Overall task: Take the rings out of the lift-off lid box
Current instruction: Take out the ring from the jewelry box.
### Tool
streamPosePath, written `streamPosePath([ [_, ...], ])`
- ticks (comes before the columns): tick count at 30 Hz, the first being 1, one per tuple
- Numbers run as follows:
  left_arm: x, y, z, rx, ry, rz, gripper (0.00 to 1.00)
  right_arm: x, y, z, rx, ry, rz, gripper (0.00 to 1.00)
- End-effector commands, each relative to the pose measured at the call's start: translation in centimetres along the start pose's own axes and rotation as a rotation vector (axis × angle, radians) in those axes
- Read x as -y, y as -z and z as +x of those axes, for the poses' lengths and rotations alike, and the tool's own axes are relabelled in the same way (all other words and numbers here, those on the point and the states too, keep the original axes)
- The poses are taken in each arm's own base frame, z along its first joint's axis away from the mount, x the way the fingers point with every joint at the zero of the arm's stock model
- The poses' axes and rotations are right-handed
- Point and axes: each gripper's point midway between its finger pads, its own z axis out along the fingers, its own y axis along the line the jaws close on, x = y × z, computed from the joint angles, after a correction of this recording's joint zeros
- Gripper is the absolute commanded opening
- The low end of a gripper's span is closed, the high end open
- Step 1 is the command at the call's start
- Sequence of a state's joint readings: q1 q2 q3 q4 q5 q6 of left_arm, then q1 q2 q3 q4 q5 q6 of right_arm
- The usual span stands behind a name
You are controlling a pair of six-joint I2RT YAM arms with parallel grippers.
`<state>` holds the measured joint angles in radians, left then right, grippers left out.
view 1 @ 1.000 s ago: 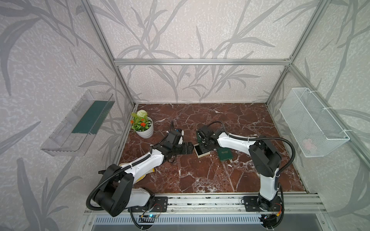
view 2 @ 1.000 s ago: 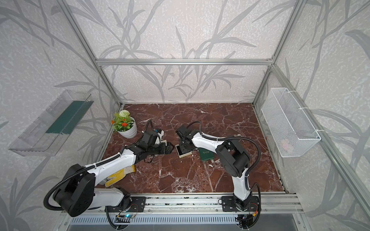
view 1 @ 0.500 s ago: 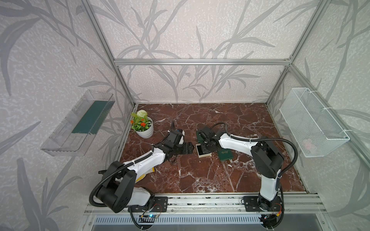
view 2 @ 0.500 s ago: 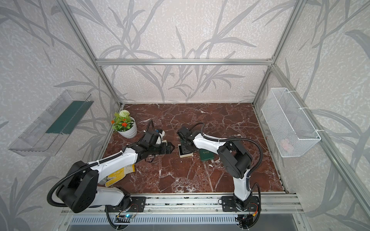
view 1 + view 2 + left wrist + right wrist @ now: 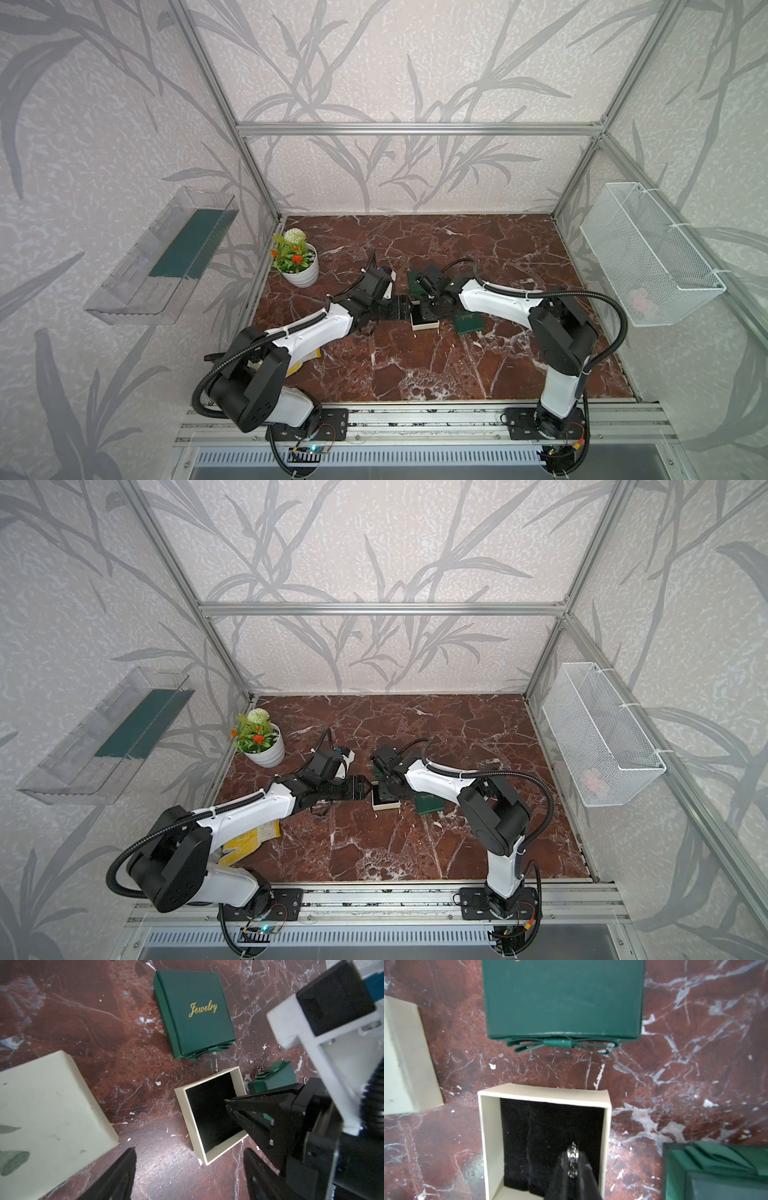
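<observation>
The right hand (image 5: 572, 1167) pinches a silver ring (image 5: 572, 1154) between its tips, over the black lining of the open cream box (image 5: 542, 1093). The left hand (image 5: 189, 1153) hovers spread just beside the box, and the green lid (image 5: 41, 1115) lies on the marble surface (image 5: 675, 1084) near it

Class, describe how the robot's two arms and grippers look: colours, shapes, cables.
The left arm and right arm have white shells between bulky black joints; a black ribbed hose loops beside each. The left gripper and right gripper have black, tapering, wedge-shaped fingers.
</observation>
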<state>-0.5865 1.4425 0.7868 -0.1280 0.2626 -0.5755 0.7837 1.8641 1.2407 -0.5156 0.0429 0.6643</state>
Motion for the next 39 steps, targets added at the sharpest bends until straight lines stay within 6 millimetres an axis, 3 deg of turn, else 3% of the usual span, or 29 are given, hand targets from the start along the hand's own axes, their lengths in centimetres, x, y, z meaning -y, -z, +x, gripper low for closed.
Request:
streamPosePath([
  [1, -0.2, -0.5, 0.2, -0.026, 0.001, -0.028, 0.77, -0.5, 1.4, -0.5, 0.030, -0.026, -0.033, 0.03],
  [28, -0.3, -3.4, 1.9, -0.129, -0.024, -0.062, 0.72, -1.1, 2.4, -1.1, 0.072, -0.101, -0.114, 0.01],
  [39, -2.4, -5.0, 3.4, -0.195, -0.012, -0.150, 0.71, -0.9, 3.7, -1.8, 0.100, -0.157, -0.155, 0.00],
])
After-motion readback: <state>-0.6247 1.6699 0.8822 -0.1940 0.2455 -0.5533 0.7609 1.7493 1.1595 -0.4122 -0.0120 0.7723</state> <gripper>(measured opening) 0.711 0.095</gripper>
